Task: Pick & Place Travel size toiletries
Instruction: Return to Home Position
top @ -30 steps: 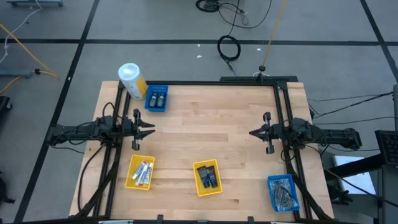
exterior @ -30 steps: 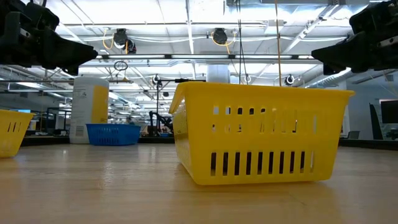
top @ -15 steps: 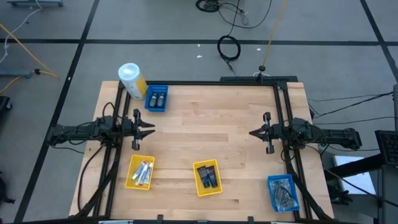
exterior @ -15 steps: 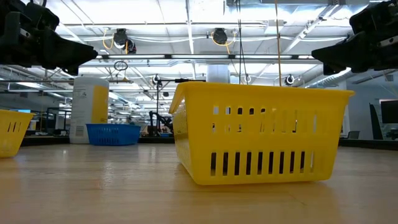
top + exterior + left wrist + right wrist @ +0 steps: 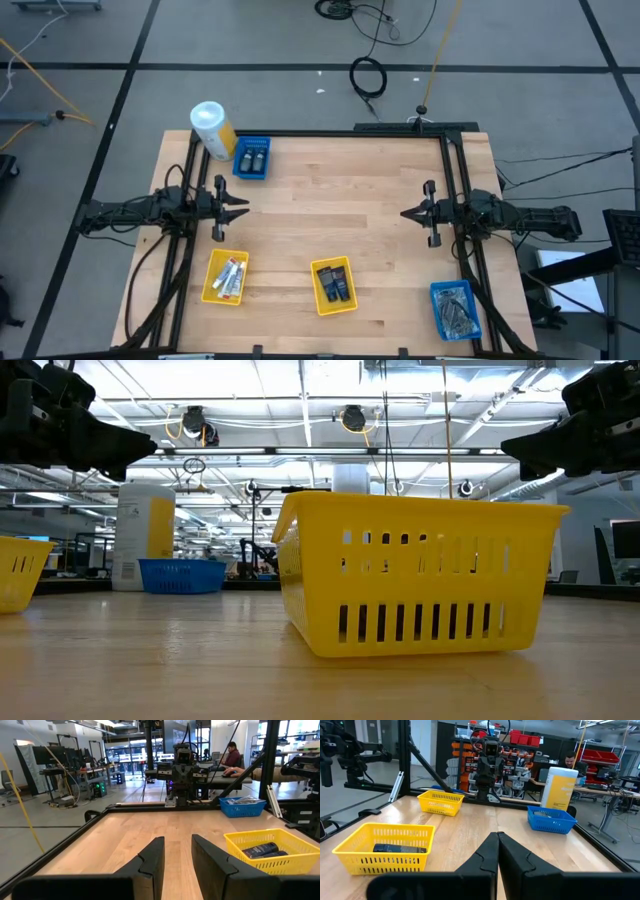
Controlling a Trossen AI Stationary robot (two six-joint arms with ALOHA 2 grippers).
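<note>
Toiletries [image 5: 334, 284] sit binned: grey bottles [image 5: 251, 157] just beside canister [image 5: 211, 128], white tubes [image 5: 228, 276] near it, grey items [image 5: 455, 309] farthest from it. Likely light, slick, tubes soft; you pinch mid-body. Left gripper [image 5: 240, 208] released, right gripper [image 5: 405, 214] clenched, both empty.

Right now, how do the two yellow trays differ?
The left tray holds white tubes; the middle tray holds dark bottles. The left tray sits close to the left gripper; the middle tray lies roughly midway between it and the right gripper. Both are yellow, slotted, and touched by neither gripper.
</note>
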